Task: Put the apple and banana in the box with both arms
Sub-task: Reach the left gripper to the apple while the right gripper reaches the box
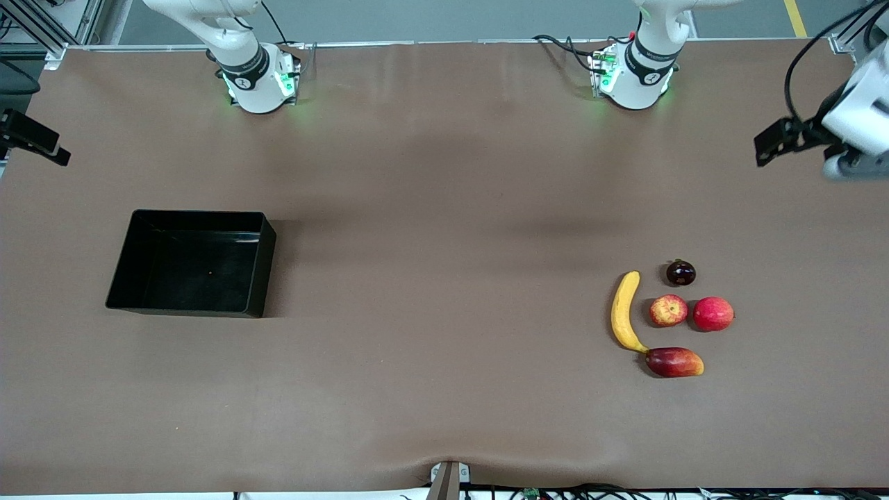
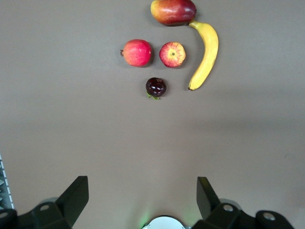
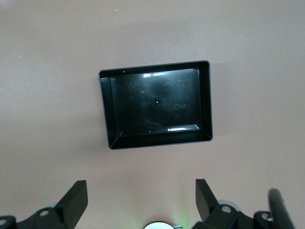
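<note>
I read even, diffuse overhead light on the bench (image 1: 444, 389), soft broad shadows across its middle, short dark shadow beside the box (image 1: 191, 262), white glare streaks on its glossy floor, green glow at both arm bases, fruit in focus.

A brown mat (image 1: 444, 173) covers the table, flat and smooth along the lower edge of the frame. Grey floor (image 1: 451, 17) runs across the top, a yellow line (image 1: 795, 17) at upper right, aluminium framing (image 1: 42, 28) upper left.
</note>
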Available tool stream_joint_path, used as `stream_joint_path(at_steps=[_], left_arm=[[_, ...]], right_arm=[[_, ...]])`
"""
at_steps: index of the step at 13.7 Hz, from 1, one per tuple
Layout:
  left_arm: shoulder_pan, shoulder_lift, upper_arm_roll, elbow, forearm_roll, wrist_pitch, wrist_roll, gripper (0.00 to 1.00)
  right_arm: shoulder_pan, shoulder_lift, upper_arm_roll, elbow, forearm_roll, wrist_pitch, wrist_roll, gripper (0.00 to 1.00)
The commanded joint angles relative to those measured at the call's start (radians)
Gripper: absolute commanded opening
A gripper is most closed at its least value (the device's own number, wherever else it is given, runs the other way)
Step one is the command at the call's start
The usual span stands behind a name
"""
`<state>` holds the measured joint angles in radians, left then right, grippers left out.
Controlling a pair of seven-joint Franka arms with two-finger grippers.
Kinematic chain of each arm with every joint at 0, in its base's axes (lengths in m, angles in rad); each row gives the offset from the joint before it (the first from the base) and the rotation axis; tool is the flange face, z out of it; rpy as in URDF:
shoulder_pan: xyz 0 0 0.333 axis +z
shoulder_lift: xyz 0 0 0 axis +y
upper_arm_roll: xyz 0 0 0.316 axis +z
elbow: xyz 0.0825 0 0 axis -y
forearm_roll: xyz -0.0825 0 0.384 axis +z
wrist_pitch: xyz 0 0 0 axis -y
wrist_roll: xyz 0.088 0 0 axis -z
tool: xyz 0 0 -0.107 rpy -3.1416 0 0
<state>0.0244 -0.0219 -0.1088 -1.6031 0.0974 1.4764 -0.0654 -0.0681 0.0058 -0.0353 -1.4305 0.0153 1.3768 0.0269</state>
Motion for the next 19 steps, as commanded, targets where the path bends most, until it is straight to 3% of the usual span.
stream_joint_path(at_steps=[1,6,15,19], left_arm=[[0.006,0.011,-0.003,-0.046,0.011,0.082,0.006,1.00],[0.029,0.048,-0.003,-0.237,0.008,0.382,-0.022,1.00],[0.023,0.359,-0.005,-0.252,-0.014,0.675,-0.074,1.00],[0.019,0.474,-0.005,-0.251,-0.054,0.784,-0.074,1.00]], right_arm=[[-0.061,0.042,0.009,0.022,-0.001,-0.001,0.004,1.00],[-0.108,0.101,0.009,0.013,-0.020,-0.001,0.007,1.00],[-0.210,0.419,0.011,-0.036,-0.003,0.083,0.004,1.00],[-0.226,0.445,0.009,-0.200,-0.008,0.314,-0.109,1.00]])
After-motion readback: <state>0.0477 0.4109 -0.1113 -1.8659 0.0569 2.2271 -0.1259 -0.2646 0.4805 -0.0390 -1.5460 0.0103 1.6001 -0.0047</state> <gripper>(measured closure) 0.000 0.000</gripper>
